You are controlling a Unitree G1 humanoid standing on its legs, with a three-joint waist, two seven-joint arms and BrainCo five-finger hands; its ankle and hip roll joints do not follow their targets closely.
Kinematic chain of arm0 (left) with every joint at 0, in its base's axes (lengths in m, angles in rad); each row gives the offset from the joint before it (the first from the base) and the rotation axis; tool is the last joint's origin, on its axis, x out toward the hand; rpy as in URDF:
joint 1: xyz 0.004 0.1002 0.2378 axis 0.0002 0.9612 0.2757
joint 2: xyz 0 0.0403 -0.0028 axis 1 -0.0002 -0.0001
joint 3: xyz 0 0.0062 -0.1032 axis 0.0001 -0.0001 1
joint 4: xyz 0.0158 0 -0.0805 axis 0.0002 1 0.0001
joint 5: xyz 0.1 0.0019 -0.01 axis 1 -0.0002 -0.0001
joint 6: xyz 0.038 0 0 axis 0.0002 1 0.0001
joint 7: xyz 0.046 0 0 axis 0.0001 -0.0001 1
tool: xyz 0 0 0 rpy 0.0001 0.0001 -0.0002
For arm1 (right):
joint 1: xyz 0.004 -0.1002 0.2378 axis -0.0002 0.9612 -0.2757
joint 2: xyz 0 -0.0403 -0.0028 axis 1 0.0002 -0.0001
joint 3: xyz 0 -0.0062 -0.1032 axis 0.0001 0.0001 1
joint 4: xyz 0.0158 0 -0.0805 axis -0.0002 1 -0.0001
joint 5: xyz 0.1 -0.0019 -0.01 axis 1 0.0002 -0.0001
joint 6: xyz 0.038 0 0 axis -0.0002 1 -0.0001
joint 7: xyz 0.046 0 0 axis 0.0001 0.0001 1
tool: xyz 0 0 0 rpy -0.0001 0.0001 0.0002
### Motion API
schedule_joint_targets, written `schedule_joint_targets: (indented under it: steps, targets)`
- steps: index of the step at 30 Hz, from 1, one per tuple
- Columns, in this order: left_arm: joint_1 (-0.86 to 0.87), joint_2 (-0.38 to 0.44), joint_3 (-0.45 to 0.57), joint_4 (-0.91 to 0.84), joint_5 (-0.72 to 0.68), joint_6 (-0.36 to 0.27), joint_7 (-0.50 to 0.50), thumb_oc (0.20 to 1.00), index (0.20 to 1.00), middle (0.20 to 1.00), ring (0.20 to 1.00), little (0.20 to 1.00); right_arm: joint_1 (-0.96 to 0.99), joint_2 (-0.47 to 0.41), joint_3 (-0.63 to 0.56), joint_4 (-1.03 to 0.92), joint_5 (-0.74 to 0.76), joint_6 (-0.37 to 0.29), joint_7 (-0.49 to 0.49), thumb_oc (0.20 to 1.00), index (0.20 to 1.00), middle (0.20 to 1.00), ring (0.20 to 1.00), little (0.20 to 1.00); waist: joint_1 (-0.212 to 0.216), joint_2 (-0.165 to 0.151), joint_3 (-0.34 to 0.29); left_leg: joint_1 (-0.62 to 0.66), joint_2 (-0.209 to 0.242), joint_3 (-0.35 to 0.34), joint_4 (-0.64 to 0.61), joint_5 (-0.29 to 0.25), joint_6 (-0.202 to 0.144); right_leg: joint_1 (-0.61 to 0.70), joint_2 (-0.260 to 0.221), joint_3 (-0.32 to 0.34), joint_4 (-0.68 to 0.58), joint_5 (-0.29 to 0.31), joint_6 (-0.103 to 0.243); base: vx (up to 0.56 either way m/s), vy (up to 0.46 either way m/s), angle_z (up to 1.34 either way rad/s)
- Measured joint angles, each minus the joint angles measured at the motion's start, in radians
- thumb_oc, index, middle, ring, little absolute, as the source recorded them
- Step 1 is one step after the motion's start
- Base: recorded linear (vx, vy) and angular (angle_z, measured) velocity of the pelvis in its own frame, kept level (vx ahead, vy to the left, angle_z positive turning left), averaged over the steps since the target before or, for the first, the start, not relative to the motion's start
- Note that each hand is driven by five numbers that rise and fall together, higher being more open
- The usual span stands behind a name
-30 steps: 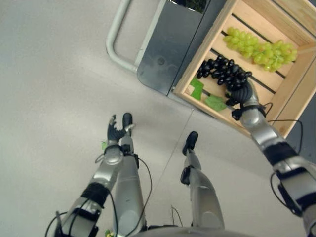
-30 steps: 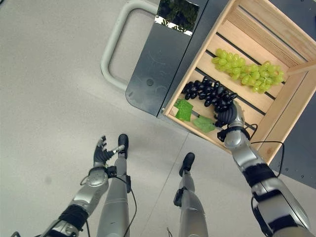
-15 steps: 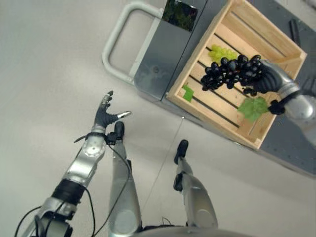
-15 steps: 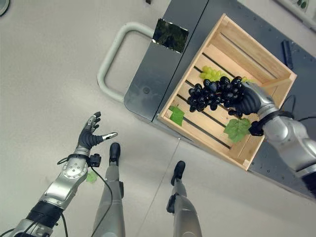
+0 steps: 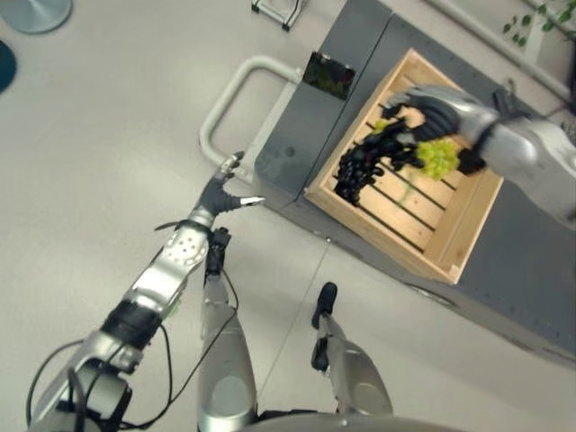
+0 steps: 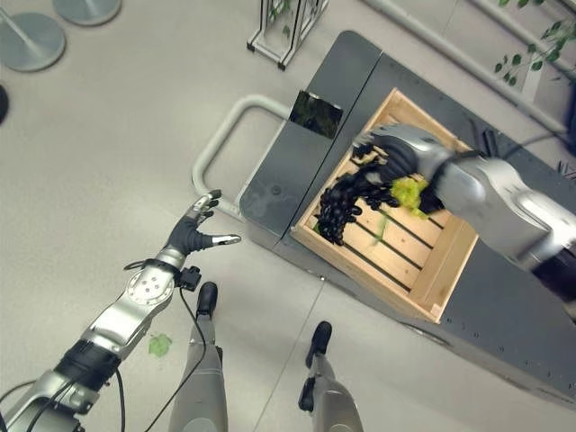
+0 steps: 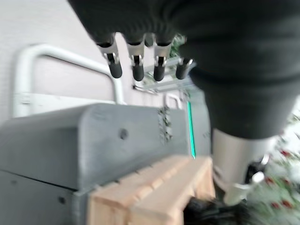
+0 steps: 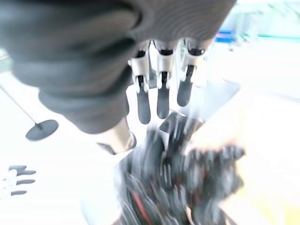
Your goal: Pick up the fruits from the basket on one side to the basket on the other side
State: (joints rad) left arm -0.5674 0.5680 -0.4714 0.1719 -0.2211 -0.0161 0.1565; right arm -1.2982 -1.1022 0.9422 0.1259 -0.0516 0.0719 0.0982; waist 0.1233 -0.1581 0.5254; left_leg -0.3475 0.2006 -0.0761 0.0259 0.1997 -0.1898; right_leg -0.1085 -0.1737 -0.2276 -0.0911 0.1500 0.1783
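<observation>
The right hand (image 6: 402, 153) is closed around a bunch of black grapes (image 6: 346, 200), which hangs from its fingers above the wooden crate (image 6: 447, 274) — the cluster dangles over the crate's near corner, with a bunch of green grapes (image 6: 407, 191) just beside the hand. The crate sits on a grey cart (image 5: 531, 270) with a pale looped handle (image 5: 229, 103). In the right wrist view the dark grapes show as a blur beneath the fingers (image 8: 161, 101). The left hand (image 6: 191, 234) is held out over the floor near the cart's handle — fingers spread and straight, thumb apart, holding nothing. A small green leaf (image 6: 160, 345) lies on the floor below the left arm.
</observation>
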Motion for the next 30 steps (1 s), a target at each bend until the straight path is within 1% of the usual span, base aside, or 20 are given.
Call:
schedule_joint_targets:
  steps: [1,2,3,5,6,8,10,12,14,17,21,23,24,26,28,30]
  targets:
    - [-0.038,-0.024,-0.041,0.015,0.0,0.002,-0.001,1.0,1.0,1.0,1.0,1.0,-0.043,0.059,0.03,0.035,-0.029,0.0,0.0,0.2,0.2,0.2,0.2,0.2,0.003,0.0,0.0,0.009,-0.005,-0.009,0.001,0.001,0.001,0.015,-0.002,0.0,0.0,-0.003,0.003,-0.02,0.01,0.17]
    - [-0.059,-0.04,-0.064,0.024,0.0,0.003,-0.003,1.0,1.0,1.0,1.0,1.0,-0.053,0.097,0.029,0.063,-0.046,-0.001,-0.002,0.2,0.2,0.2,0.2,0.2,0.006,-0.001,-0.001,0.013,-0.009,-0.012,0.001,-0.001,0.005,0.022,-0.006,0.0,0.0,-0.01,0.002,-0.01,-0.003,0.19]
    - [-0.086,-0.063,-0.086,0.036,0.0,0.004,0.0,1.0,1.0,1.0,1.0,1.0,-0.072,0.191,0.03,0.142,-0.071,0.0,-0.004,0.2,0.2,0.2,0.2,0.2,0.008,-0.001,-0.001,0.025,-0.017,-0.013,0.001,-0.001,0.005,0.036,-0.012,0.002,0.0,-0.015,0.002,0.0,-0.016,0.13]
    - [-0.11,-0.086,-0.098,0.042,0.002,0.002,0.003,1.0,1.0,1.0,1.0,1.0,-0.07,0.234,0.029,0.179,-0.086,0.0,-0.005,0.2,0.2,0.2,0.2,0.2,0.018,-0.001,-0.001,0.023,-0.023,-0.015,0.001,-0.001,0.006,0.036,-0.016,0.003,0.0,-0.018,0.008,-0.01,-0.023,0.07]
    - [-0.115,-0.1,-0.097,0.044,0.003,0.004,0.01,1.0,1.0,1.0,1.0,1.0,-0.068,0.278,0.028,0.223,-0.094,0.003,-0.006,0.2,0.2,0.2,0.2,0.2,0.027,-0.001,-0.001,0.024,-0.028,-0.015,0.0,0.002,0.006,0.037,-0.02,0.003,0.0,-0.015,0.007,0.0,-0.026,0.03]
    - [-0.117,-0.108,-0.098,0.043,0.007,0.003,0.018,1.0,1.0,1.0,1.0,1.0,-0.063,0.302,0.027,0.254,-0.095,0.009,-0.007,0.2,0.2,0.2,0.2,0.2,0.035,-0.001,-0.001,0.023,-0.029,-0.016,0.0,0.002,0.006,0.037,-0.021,0.002,0.0,-0.016,0.008,0.01,-0.023,0.04]
    - [-0.118,-0.106,-0.097,0.05,0.013,0.006,0.039,1.0,1.0,1.0,1.0,1.0,-0.05,0.386,0.008,0.343,-0.095,0.023,-0.021,0.2,0.2,0.2,0.2,0.2,0.042,-0.002,-0.001,0.026,-0.03,-0.019,0.0,0.004,0.009,0.043,-0.021,0.001,0.001,-0.016,0.013,0.0,-0.018,0.05]
    - [-0.12,-0.113,-0.098,0.055,0.013,0.007,0.042,1.0,1.0,1.0,1.0,1.0,-0.046,0.44,0.005,0.397,-0.096,0.031,-0.024,0.2,0.2,0.2,0.2,0.2,0.051,-0.002,-0.001,0.033,-0.03,-0.018,0.0,0.004,0.009,0.047,-0.021,0.002,0.001,-0.017,0.013,0.0,0.0,0.0]
    - [-0.121,-0.119,-0.098,0.057,0.013,0.007,0.044,1.0,1.0,1.0,1.0,1.0,-0.042,0.451,0.005,0.401,-0.096,0.031,-0.025,0.2,0.2,0.2,0.2,0.2,0.057,-0.002,-0.001,0.036,-0.03,-0.018,0.0,0.004,0.009,0.051,-0.021,0.001,0.001,-0.017,0.013,0.0,0.0,0.0]
    - [-0.137,-0.137,-0.097,0.091,0.013,0.007,0.063,1.0,1.0,1.0,1.0,1.0,-0.042,0.522,-0.007,0.422,-0.095,0.039,-0.043,0.2,0.2,0.2,0.2,0.2,0.057,-0.001,-0.002,0.044,-0.03,-0.02,0.002,0.0,0.005,0.061,-0.021,0.002,0.001,-0.021,0.013,0.0,-0.011,0.0]
    - [-0.142,-0.156,-0.098,0.104,0.013,0.009,0.077,1.0,1.0,1.0,1.0,1.0,-0.041,0.541,-0.017,0.406,-0.093,0.038,-0.043,0.2,0.2,0.2,0.2,0.2,0.06,0.0,-0.002,0.043,-0.031,-0.021,0.003,-0.009,0.008,0.061,-0.022,0.003,0.003,-0.025,0.008,0.0,0.0,0.0]
    - [-0.142,-0.147,-0.096,0.104,0.013,0.009,0.081,1.0,1.0,1.0,1.0,1.0,-0.039,0.54,-0.049,0.39,-0.09,0.037,-0.045,0.2,0.2,0.2,0.2,0.2,0.06,0.001,-0.003,0.043,-0.032,-0.021,0.003,-0.009,0.009,0.061,-0.024,0.003,0.002,-0.025,0.008,0.0,0.0,0.0]
    - [-0.142,-0.139,-0.096,0.104,0.013,0.009,0.082,1.0,1.0,1.0,1.0,1.0,-0.036,0.539,-0.074,0.382,-0.083,0.035,-0.052,1.0,1.0,1.0,1.0,1.0,0.059,0.001,-0.003,0.043,-0.033,-0.021,0.003,-0.009,0.009,0.061,-0.024,0.003,0.002,-0.025,0.009,0.0,0.0,0.0]
    - [-0.137,-0.13,-0.087,0.104,0.013,0.008,0.084,1.0,1.0,1.0,1.0,1.0,0.002,0.512,-0.145,0.334,-0.073,0.029,-0.073,1.0,1.0,1.0,1.0,1.0,0.061,0.004,-0.004,0.039,-0.034,-0.021,0.003,-0.01,0.01,0.058,-0.025,0.003,0.002,-0.027,0.01,0.0,0.0,0.0]
    - [-0.118,-0.133,-0.067,0.105,0.012,0.008,0.092,1.0,1.0,1.0,1.0,1.0,0.074,0.468,-0.246,0.257,-0.066,0.02,-0.12,1.0,1.0,1.0,1.0,1.0,0.06,0.005,-0.004,0.036,-0.035,-0.021,0.002,-0.011,0.011,0.054,-0.026,0.003,0.002,-0.029,0.01,-0.01,0.015,0.0]
    - [-0.083,-0.131,-0.018,0.105,0.011,0.007,0.11,1.0,1.0,1.0,1.0,1.0,0.206,0.439,-0.398,0.178,-0.043,0.014,-0.179,1.0,1.0,1.0,1.0,1.0,0.058,0.006,-0.005,0.03,-0.036,-0.02,0.002,-0.008,0.011,0.047,-0.028,0.005,0.002,-0.029,0.015,-0.03,0.032,0.02]
